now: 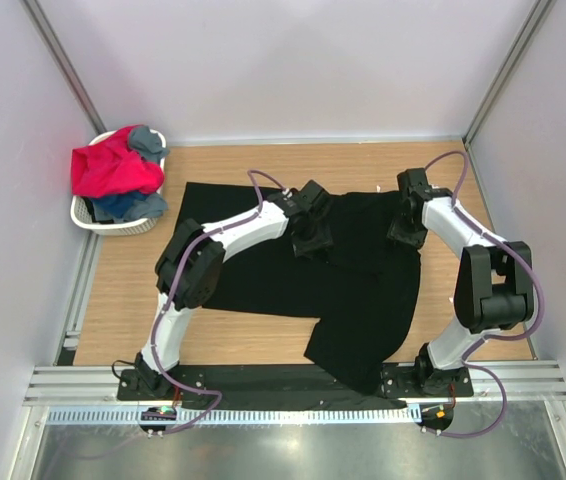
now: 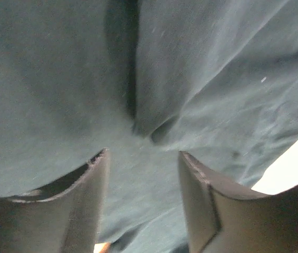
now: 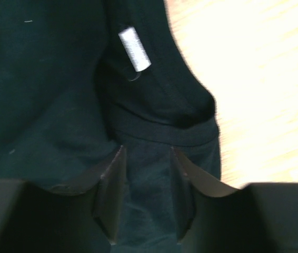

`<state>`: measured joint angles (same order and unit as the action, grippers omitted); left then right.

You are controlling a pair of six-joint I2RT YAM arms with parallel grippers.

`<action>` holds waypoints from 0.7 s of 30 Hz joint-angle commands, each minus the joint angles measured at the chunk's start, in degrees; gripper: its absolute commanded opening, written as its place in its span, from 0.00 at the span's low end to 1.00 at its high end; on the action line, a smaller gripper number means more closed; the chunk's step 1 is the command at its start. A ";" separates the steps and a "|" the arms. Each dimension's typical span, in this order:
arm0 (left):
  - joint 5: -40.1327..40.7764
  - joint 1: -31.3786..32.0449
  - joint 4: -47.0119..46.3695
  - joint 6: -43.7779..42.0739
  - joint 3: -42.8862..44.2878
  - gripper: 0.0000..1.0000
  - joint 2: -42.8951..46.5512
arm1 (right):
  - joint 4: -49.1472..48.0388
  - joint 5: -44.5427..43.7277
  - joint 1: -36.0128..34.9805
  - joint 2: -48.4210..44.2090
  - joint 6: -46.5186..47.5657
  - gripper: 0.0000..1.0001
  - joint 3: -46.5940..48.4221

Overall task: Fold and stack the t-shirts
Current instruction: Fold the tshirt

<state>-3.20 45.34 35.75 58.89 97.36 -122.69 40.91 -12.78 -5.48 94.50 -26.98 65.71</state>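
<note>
A large black t-shirt (image 1: 363,290) lies spread and partly rumpled across the wooden table, with its lower part hanging over the near edge. My left gripper (image 1: 313,240) is down over the shirt's middle; in the left wrist view it (image 2: 143,154) is open, with creased cloth (image 2: 201,79) just beyond the tips. My right gripper (image 1: 406,232) is over the shirt's right edge; in the right wrist view it (image 3: 147,149) is open, with a hemmed edge of the black cloth (image 3: 43,79) between and ahead of the fingers. A red-pink tee (image 1: 113,168), a grey one (image 1: 148,140) and a blue one (image 1: 128,207) are heaped at the back left.
A white laundry basket (image 1: 83,215) holds the heaped tees at the table's back-left corner. A white label (image 3: 134,49) shows on the black cloth. Bare wood (image 3: 265,79) lies right of the shirt. Walls enclose the table on three sides.
</note>
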 commanded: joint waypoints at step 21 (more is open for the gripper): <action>7.14 -29.52 -5.95 -19.17 -0.17 0.63 8.10 | -8.47 4.78 -1.21 17.97 -4.30 0.92 22.42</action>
<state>0.49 16.29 32.58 42.72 93.76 -109.43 34.04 -5.67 -6.59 108.53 -29.21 84.16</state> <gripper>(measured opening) 0.632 0.922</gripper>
